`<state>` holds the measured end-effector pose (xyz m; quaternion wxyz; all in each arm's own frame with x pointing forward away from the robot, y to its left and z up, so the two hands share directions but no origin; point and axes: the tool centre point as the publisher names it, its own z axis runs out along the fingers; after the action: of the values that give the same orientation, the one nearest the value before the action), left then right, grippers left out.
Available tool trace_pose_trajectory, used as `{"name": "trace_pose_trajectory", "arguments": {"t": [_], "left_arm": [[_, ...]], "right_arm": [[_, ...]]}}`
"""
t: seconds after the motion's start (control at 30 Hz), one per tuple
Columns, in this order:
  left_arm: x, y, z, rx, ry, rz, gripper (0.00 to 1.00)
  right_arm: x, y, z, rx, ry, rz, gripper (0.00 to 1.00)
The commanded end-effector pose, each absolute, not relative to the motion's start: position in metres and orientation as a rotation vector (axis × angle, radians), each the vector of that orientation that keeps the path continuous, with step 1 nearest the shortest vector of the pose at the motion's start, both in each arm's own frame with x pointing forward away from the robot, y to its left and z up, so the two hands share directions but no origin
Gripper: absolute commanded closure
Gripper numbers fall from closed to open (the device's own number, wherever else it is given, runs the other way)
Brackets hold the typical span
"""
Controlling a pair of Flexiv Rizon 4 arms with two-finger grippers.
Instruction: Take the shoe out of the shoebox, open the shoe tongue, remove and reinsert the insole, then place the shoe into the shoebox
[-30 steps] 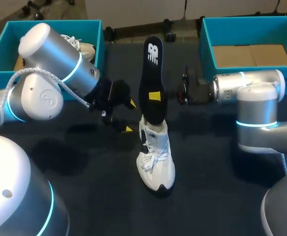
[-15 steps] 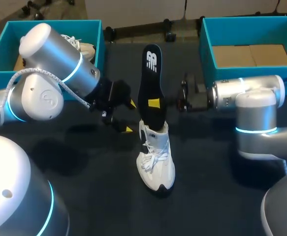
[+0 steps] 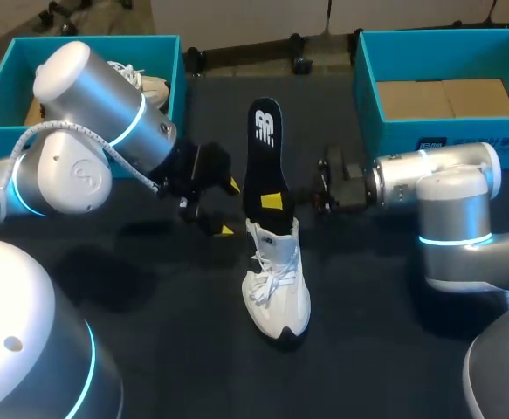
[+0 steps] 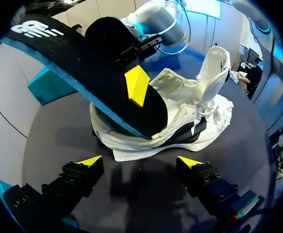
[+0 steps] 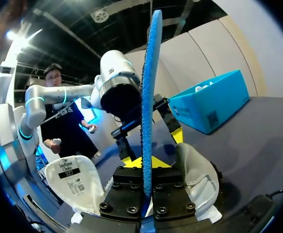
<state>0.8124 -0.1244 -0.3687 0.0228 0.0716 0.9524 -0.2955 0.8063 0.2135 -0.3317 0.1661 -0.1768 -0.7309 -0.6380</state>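
A white shoe [image 3: 277, 288] stands in the middle of the table, toe toward the near edge, tongue [image 5: 75, 177] pulled open. A black insole [image 3: 262, 161] with a blue underside rises steeply from the shoe's opening, its lower end inside the heel. My right gripper [image 3: 272, 202] reaches in from the right and is shut on the insole's lower part; in the right wrist view the insole [image 5: 148, 87] stands edge-on between the fingers. My left gripper [image 3: 229, 208] hangs open just left of the shoe, touching nothing. In the left wrist view the shoe [image 4: 180, 128] and insole [image 4: 83, 63] lie ahead of its fingertips [image 4: 90, 161].
A teal shoebox [image 3: 171, 61] at the back left holds another white shoe [image 3: 149, 87]. A second teal shoebox [image 3: 367, 78] at the back right shows a bare cardboard floor. Dark tabletop lies open in front of the shoe.
My right gripper has drawn nearer and lower with the insole, so the insole sits deeper in the shoe. The left arm and the shoe have stayed put.
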Motion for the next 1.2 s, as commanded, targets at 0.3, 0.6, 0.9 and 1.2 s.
{"name": "trace_pose_trajectory", "arguments": {"t": [0.3, 0.6, 0.9, 1.2], "left_arm": [[0.814, -0.125, -0.369, 0.241, 2.954, -0.906, 0.00], [0.814, -0.127, -0.369, 0.248, 2.957, -0.910, 0.00], [0.813, -0.129, -0.371, 0.259, 2.959, -0.918, 0.00], [0.812, -0.128, -0.371, 0.262, 2.958, -0.918, 0.00]], "right_arm": [[0.794, 0.211, -0.352, -0.534, -2.057, -1.744, 1.00], [0.793, 0.212, -0.352, -0.557, -2.051, -1.745, 1.00], [0.802, 0.211, -0.336, -0.530, -2.114, -1.786, 0.74], [0.808, 0.211, -0.325, -0.507, -2.136, -1.794, 0.73]]}}
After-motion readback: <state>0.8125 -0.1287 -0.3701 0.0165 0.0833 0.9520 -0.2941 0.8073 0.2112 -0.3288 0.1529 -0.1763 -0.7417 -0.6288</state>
